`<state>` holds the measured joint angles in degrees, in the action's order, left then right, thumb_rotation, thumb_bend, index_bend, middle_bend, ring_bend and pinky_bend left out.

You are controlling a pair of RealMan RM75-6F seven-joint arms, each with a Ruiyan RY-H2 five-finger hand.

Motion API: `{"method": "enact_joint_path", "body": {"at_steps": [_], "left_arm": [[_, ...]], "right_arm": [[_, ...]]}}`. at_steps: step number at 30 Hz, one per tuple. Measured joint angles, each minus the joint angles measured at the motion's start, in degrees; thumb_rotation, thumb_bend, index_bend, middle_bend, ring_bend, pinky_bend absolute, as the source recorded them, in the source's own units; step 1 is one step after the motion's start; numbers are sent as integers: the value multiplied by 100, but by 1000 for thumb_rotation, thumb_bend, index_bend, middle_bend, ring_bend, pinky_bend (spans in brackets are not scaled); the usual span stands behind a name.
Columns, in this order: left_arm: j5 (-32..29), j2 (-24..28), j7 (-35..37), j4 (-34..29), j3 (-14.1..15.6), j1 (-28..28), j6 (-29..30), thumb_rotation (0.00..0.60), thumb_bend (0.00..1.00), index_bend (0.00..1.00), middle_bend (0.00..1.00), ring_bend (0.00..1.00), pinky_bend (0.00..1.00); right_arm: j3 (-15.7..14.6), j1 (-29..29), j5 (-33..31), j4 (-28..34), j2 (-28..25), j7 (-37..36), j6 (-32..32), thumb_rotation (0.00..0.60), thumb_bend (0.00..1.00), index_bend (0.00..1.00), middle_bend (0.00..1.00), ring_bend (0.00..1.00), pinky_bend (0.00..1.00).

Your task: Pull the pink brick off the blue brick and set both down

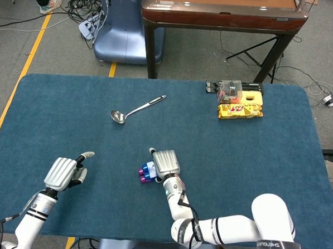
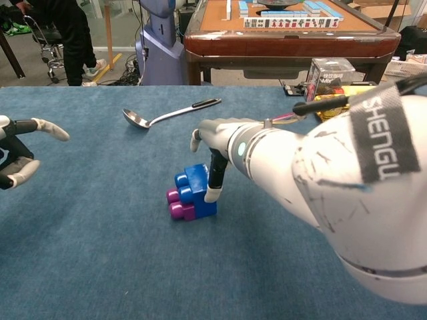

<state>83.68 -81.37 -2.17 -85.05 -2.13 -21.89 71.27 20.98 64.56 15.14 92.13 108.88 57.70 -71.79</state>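
While the blue brick [image 2: 195,190] and pink brick [image 2: 180,203] sit stuck together mid-table, the right hand [image 2: 217,143] touches the blue one's right side, fingers down. The left hand [image 2: 17,157] waits far left, loosely curled, holding nothing, so the right is nearer.

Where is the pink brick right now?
The pink brick sits on the blue table near its front centre, joined to the left side of the blue brick, whose right side the right hand touches with a finger.
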Motion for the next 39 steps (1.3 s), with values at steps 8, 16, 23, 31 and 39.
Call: {"method": "enact_joint_path", "body": {"at_steps": [8, 16, 23, 31, 39], "left_arm": [[1, 13, -24, -17, -8, 2, -17, 600, 552, 261, 819, 728, 981], [8, 8, -44, -32, -16, 3, -22, 600, 553, 261, 819, 728, 981], [3, -5, -38, -18, -7, 18, -29, 600, 552, 262, 819, 728, 981], [5, -27, -23, 5, 3, 33, -36, 600, 552, 262, 819, 728, 981], [12, -52, -15, 20, 6, 37, -44, 600, 552, 263, 819, 728, 981]], "right_arm": [[-24, -58, -4, 156, -202, -99, 326, 600, 0, 189, 1000, 1000, 1000], [-79, 0, -243, 249, -383, -94, 604, 600, 0, 226, 1000, 1000, 1000], [-130, 83, -313, 117, -370, -156, 678, 600, 0, 254, 1000, 1000, 1000], [-181, 141, -289, 16, -331, -256, 730, 600, 1, 334, 1000, 1000, 1000], [-236, 141, -122, -47, -310, -410, 715, 600, 59, 474, 1000, 1000, 1000]]}}
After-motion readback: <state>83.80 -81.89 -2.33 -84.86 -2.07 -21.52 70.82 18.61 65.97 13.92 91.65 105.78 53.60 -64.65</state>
